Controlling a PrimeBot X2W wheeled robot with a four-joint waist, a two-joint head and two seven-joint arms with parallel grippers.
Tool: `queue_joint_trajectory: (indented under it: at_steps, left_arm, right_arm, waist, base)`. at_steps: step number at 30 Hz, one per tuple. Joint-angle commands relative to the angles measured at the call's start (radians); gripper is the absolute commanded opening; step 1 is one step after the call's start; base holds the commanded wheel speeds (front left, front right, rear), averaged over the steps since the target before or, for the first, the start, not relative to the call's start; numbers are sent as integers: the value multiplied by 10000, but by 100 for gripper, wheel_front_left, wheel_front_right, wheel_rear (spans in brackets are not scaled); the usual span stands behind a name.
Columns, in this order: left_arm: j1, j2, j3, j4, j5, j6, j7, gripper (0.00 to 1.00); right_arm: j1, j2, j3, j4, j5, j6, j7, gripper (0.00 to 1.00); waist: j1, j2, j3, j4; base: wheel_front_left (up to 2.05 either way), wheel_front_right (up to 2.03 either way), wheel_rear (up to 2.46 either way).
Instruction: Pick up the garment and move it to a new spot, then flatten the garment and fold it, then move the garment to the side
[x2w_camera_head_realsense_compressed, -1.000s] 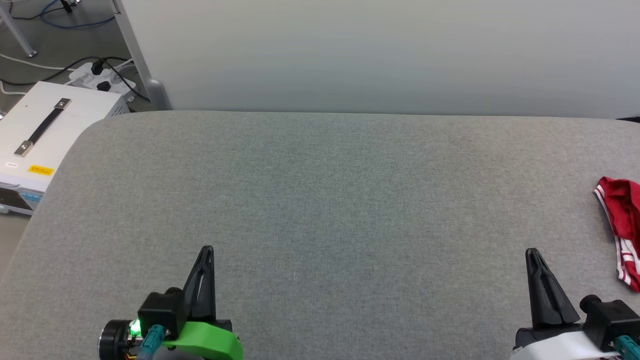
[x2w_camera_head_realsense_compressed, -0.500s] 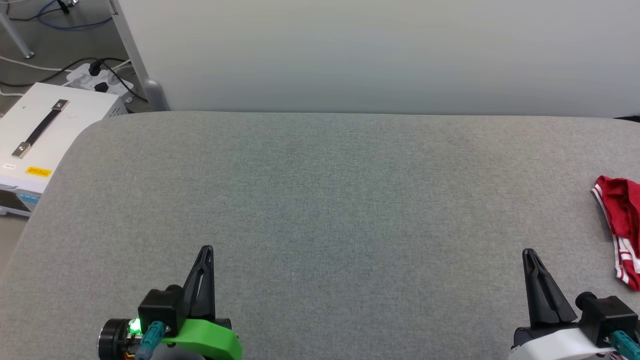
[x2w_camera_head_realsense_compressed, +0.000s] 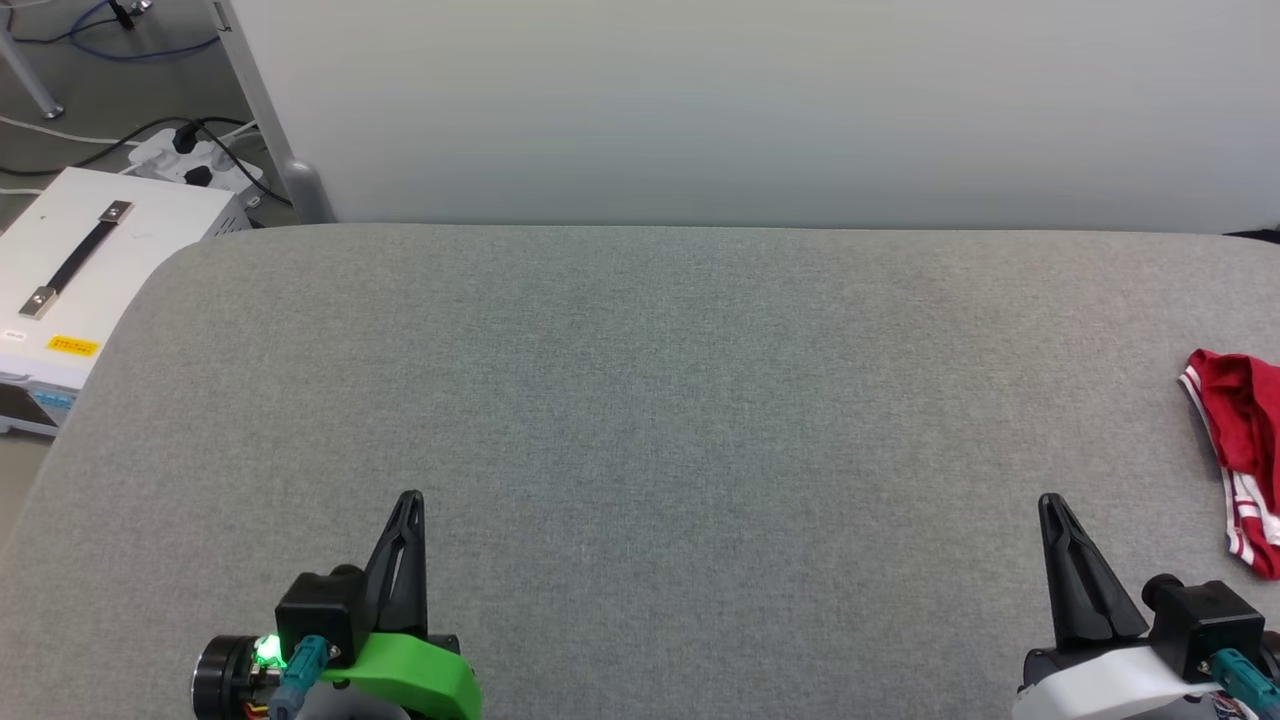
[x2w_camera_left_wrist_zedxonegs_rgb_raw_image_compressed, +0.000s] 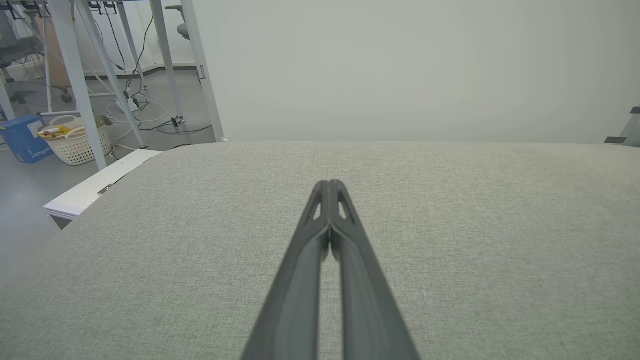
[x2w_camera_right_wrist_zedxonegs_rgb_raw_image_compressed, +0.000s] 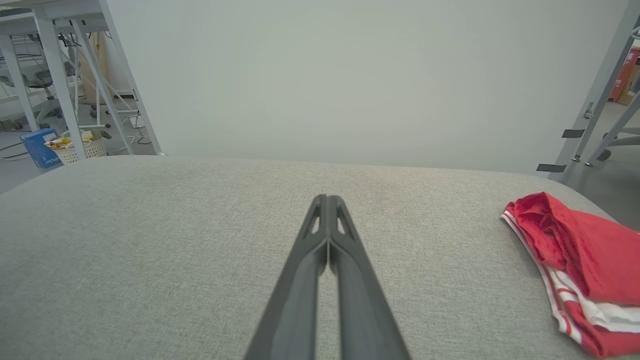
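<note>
a broad grey fabric-covered table top (x2w_camera_head_realsense_compressed: 640, 400) with rounded corners spreads before a plain pale wall panel (x2w_camera_head_realsense_compressed: 760, 100). beyond its far left corner stands a white box-shaped case with a black strap handle (x2w_camera_head_realsense_compressed: 90, 260). the crumpled red t-shirt with white and red-striped trim (x2w_camera_right_wrist_zedxonegs_rgb_raw_image_compressed: 580, 250) lies bunched at the table's right edge, off to the right of the right gripper (x2w_camera_head_realsense_compressed: 1048, 500) and touched by neither arm. that gripper and the left gripper (x2w_camera_head_realsense_compressed: 410, 497) sit low over the table's near side, each with its two dark fingers pressed together on nothing.
</note>
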Motion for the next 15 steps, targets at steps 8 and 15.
queue_joint_trajectory:
  at_steps: [8, 15]
  left_arm:
    - [-160, -27, 87, -124, 178, 85, 187, 0]
    - [-191, -32, 120, -181, 227, 102, 329, 0]
  right_arm:
    - [-285, 6, 40, 64, -143, -3, 217, 0]
    - [-367, 7, 58, 86, -209, -3, 359, 0]
  waist:
    - [0, 0, 0, -26]
    - [0, 0, 0, -49]
  base:
    - [0, 0, 0]
    - [0, 0, 0]
